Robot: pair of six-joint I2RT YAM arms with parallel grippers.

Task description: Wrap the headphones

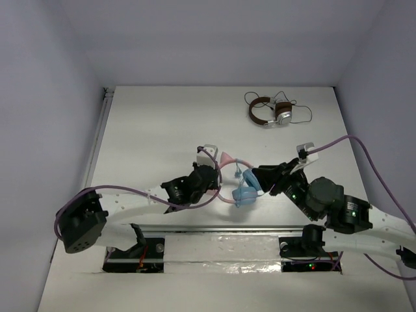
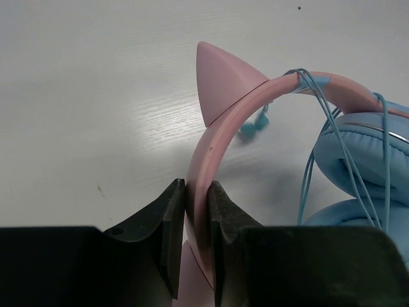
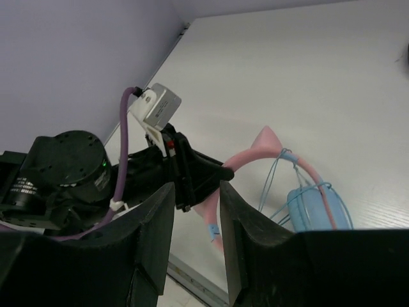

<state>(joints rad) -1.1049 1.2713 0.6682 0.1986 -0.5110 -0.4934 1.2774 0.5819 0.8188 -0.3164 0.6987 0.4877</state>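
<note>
Left gripper: two matte black, wedge-shaped fingers clamped from either side on the smooth pink headband of the headphones, with the band passing upright through the narrow gap between them. Just above the grip a pointed, cone-like cat ear rises from the band's outer curve. Farther along, the thin pale-blue cable is looped over the band in several strands and hangs across the padded, light blue round ear cups, which have a soft, leather-like sheen and a thin silvery rim. Right gripper: broad black fingers standing apart, with nothing pressed between them (through the gap the left gripper's body, a stretch of pink band and a short bit of blue cable are seen beyond; whether any of it touches the fingers cannot be told). In the top view the headphones appear near the middle of the table, toward its near edge, between the two grippers. The left gripper is on the band's left side and the right gripper is just beside the blue cups. The table is white, flat and faintly wood-grained, with a dull sheen. Well apart, toward the far right corner, lies a smaller pair of brown-and-silver headphones, with a curved brown band and rounded metallic cups.
</note>
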